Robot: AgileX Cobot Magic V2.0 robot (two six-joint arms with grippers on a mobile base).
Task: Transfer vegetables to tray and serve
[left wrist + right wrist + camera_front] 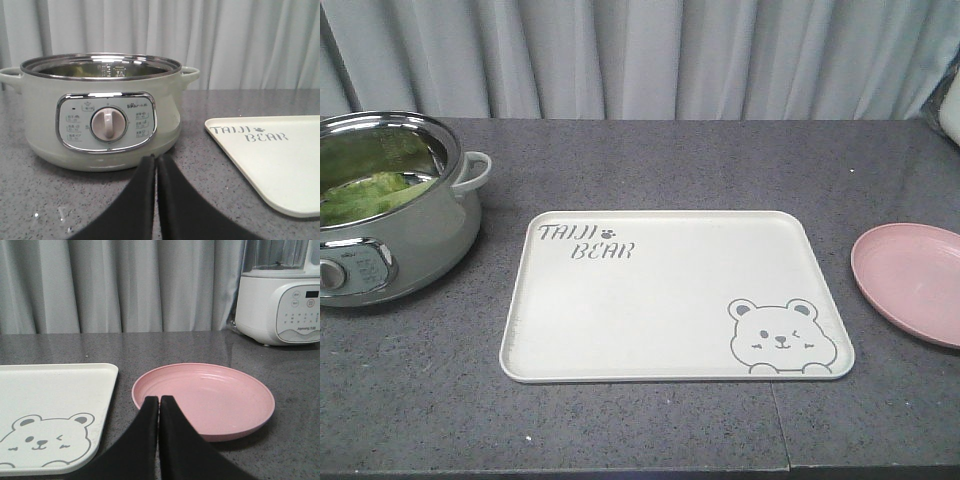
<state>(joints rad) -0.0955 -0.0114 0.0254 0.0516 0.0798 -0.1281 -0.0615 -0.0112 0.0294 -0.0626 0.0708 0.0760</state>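
Note:
Green vegetables (365,190) lie inside the pale-green electric pot (390,225) at the left of the table. The cream tray (650,320) with "TAIJI BEAR" lettering lies flat in the middle with nothing on it. In the left wrist view, my left gripper (155,159) is shut and holds nothing, well above the table in front of the pot (100,112), with the tray (280,160) to its right. In the right wrist view, my right gripper (159,400) is shut on nothing, its tips well above the table, short of the pink plate (215,400). Neither gripper shows in the front view.
The pink plate (915,280) sits at the table's right edge. A white blender base (280,305) stands behind the plate at the far right. Grey curtains (640,55) hang behind the table. The pot has side handles (472,170).

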